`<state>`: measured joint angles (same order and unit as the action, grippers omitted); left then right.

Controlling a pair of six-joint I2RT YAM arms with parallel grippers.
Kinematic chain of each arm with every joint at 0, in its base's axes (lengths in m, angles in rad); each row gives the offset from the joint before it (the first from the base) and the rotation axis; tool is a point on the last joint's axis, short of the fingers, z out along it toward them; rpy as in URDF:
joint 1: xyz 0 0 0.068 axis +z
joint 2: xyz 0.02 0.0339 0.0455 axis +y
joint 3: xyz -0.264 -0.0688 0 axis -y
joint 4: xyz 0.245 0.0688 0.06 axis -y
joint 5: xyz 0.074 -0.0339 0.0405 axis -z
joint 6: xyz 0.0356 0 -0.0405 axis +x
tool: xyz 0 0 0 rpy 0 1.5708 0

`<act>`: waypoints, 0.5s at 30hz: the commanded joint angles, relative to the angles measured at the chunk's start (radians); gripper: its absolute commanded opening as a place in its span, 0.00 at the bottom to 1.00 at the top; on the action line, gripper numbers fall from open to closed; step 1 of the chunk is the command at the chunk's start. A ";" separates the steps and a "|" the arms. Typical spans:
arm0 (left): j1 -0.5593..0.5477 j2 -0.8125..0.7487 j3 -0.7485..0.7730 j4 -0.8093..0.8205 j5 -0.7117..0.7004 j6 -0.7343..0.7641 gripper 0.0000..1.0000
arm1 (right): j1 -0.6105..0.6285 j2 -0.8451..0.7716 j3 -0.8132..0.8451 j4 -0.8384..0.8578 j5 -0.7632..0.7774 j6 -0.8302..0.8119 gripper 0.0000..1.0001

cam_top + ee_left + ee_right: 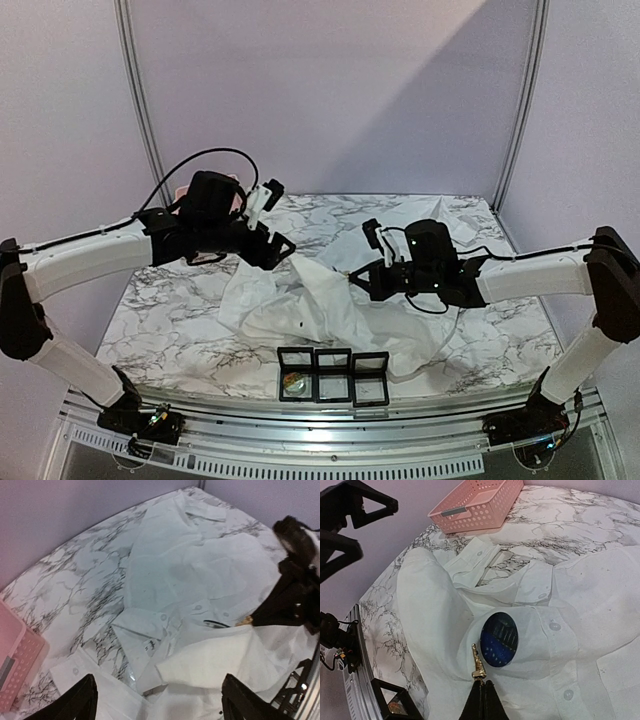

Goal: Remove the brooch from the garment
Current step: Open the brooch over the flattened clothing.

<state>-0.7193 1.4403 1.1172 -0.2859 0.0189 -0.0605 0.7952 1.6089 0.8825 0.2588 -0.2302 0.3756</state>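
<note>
The marbled desk [170, 310] carries the white garment [320, 310], which lies crumpled and spread across its middle, collar and button placket turned up. All places below are given from this garment.

Beyond the garment's far left corner sits a pink perforated basket [480, 502], just off the cloth. Along the garment's near edge stand three black open frames [320, 375] in a row; the left one holds something small and round.

The left pincer [159, 705] hangs above the garment's left part, near the collar, with its fingers [80, 700] wide apart and nothing between them.

The right pincer [481, 690] is low over the garment's middle, beside the button placket. Its two fingers are pressed together on a thin gold clasp [477, 665] that stands out from the tips.

The brooch [499, 639], a dark blue round disc, lies on the garment on a raised fold just left of the button row. The gold clasp touches its lower left rim; whether the disc is fastened to the cloth I cannot tell.
</note>
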 commanded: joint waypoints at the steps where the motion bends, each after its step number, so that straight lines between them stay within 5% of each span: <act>1: -0.015 0.028 0.030 0.008 0.273 0.059 0.86 | -0.005 -0.033 0.011 -0.013 -0.012 -0.017 0.00; 6: -0.031 0.158 0.111 -0.068 0.504 0.088 0.85 | -0.007 -0.034 0.006 -0.008 -0.038 -0.021 0.00; 15: -0.048 0.336 0.260 -0.171 0.582 0.178 0.83 | -0.008 -0.029 -0.002 0.012 -0.122 -0.038 0.00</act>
<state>-0.7563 1.7321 1.3331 -0.3988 0.5224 0.0639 0.7925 1.6043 0.8825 0.2481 -0.2874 0.3565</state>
